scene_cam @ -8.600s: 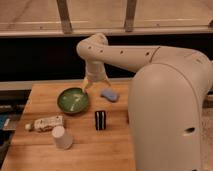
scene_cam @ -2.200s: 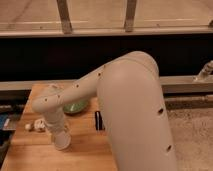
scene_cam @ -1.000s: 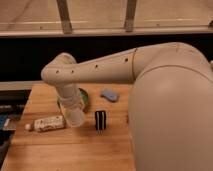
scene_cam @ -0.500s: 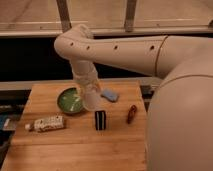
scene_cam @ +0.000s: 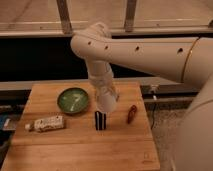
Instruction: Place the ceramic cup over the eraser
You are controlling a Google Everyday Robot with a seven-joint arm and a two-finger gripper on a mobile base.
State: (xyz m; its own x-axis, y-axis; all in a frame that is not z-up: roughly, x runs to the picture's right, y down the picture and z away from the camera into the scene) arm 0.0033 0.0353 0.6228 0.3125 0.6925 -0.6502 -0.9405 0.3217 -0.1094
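The white ceramic cup (scene_cam: 107, 104) hangs in the air at the end of my arm, high above and slightly right of the eraser (scene_cam: 100, 120). The eraser is a small black block with white stripes, standing upright near the middle of the wooden table (scene_cam: 75, 150). My gripper (scene_cam: 104, 94) is shut on the cup, and its fingers are mostly hidden against the cup's white wall. The cup's bottom edge sits well above the eraser's top.
A green bowl (scene_cam: 73, 100) lies left of the eraser. A small reddish-brown object (scene_cam: 131, 114) lies to its right. A white tube (scene_cam: 46, 123) rests at the table's left edge. My large white arm spans the upper right. A dark rail runs behind the table.
My gripper took the cup from the table's front left, lifted it and carried it right. It now hangs higher, right over the eraser.
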